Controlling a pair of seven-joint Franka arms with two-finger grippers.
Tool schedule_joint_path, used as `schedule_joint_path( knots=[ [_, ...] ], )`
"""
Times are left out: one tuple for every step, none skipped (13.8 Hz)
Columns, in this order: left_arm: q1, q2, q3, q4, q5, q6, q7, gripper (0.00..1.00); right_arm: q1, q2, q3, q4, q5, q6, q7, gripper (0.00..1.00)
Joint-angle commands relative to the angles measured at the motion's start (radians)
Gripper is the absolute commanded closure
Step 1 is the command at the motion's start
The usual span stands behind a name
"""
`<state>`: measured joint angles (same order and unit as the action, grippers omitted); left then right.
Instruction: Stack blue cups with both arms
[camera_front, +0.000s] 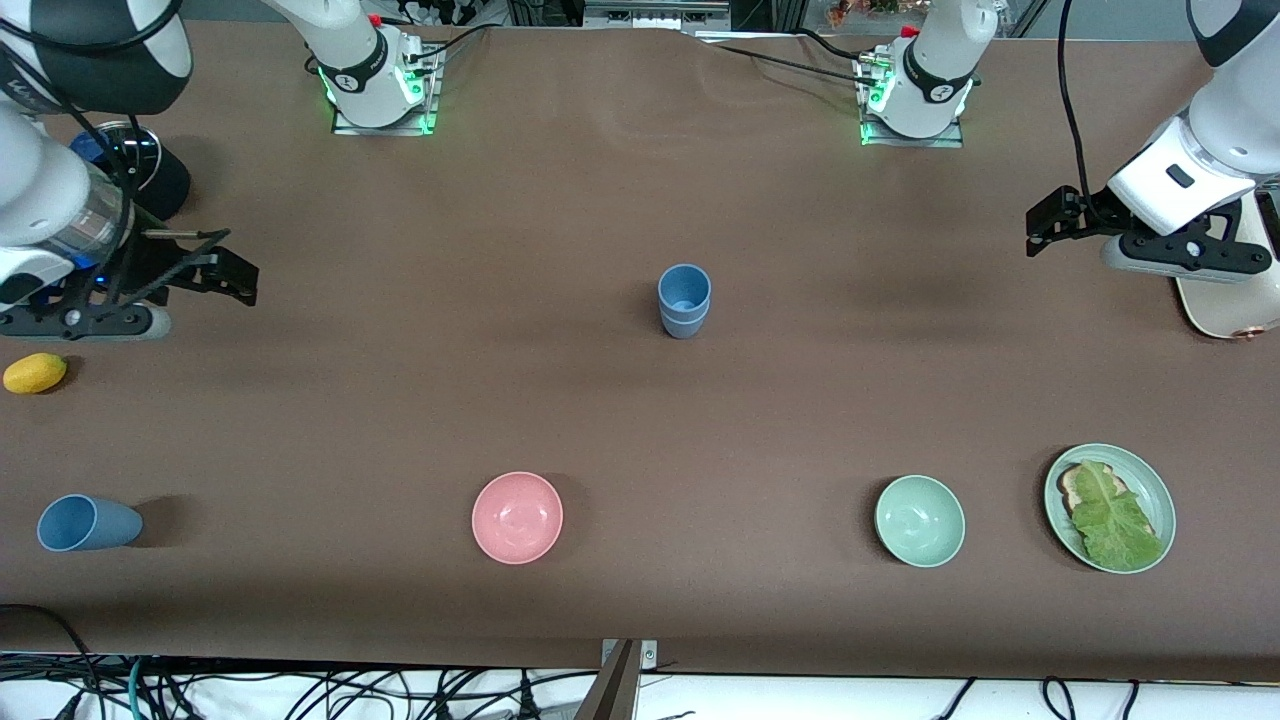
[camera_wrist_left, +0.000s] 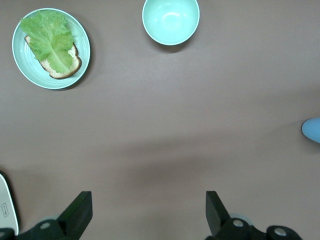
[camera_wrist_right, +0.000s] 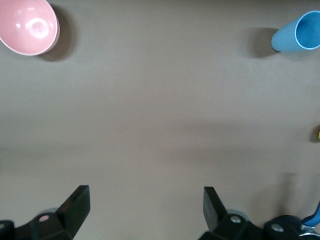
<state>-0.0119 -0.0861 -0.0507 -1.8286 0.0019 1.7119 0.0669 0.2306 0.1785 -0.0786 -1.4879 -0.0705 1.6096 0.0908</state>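
Observation:
Two blue cups (camera_front: 684, 300) stand nested, one in the other, upright at the middle of the table; their edge shows in the left wrist view (camera_wrist_left: 312, 130). Another blue cup (camera_front: 88, 522) lies on its side near the front camera at the right arm's end, and it also shows in the right wrist view (camera_wrist_right: 296, 34). My right gripper (camera_front: 235, 272) (camera_wrist_right: 145, 207) is open and empty over bare table at the right arm's end. My left gripper (camera_front: 1040, 228) (camera_wrist_left: 147, 210) is open and empty over bare table at the left arm's end.
A pink bowl (camera_front: 517, 517) (camera_wrist_right: 27, 27), a pale green bowl (camera_front: 920, 520) (camera_wrist_left: 170, 20) and a green plate (camera_front: 1145, 478) (camera_wrist_left: 30, 75) with bread and lettuce stand in a row near the front camera. A yellow fruit (camera_front: 35, 373) lies under the right arm. A white object (camera_front: 1225, 310) lies under the left arm.

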Motion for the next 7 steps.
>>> schedule_joint_path(
  knots=[
    [0.003,-0.006,-0.003,-0.001,0.023,-0.008,0.016,0.0,-0.027,-0.008,0.046,-0.014,-0.038,0.001,-0.008,0.0],
    [0.003,-0.006,-0.003,-0.001,0.023,-0.008,0.016,0.0,-0.028,-0.007,0.046,-0.014,-0.038,0.0,-0.009,0.0],
    [0.003,-0.006,-0.003,-0.001,0.023,-0.008,0.017,0.0,-0.028,-0.005,0.046,-0.014,-0.038,0.0,-0.008,0.0],
    [0.003,-0.006,-0.003,-0.001,0.023,-0.008,0.019,0.0,-0.028,-0.002,0.046,-0.014,-0.032,0.0,-0.006,0.0],
    [0.003,-0.006,-0.003,-0.001,0.023,-0.008,0.019,0.0,-0.028,0.001,0.046,-0.012,-0.032,0.0,-0.006,0.0],
    [0.003,-0.006,-0.003,-0.001,0.023,-0.008,0.019,0.0,-0.03,0.001,0.046,-0.012,-0.031,0.001,-0.006,0.0],
    [0.003,-0.006,-0.003,-0.001,0.023,-0.008,0.019,0.0,-0.03,0.002,0.046,-0.012,-0.032,0.001,-0.005,0.0]
  ],
)
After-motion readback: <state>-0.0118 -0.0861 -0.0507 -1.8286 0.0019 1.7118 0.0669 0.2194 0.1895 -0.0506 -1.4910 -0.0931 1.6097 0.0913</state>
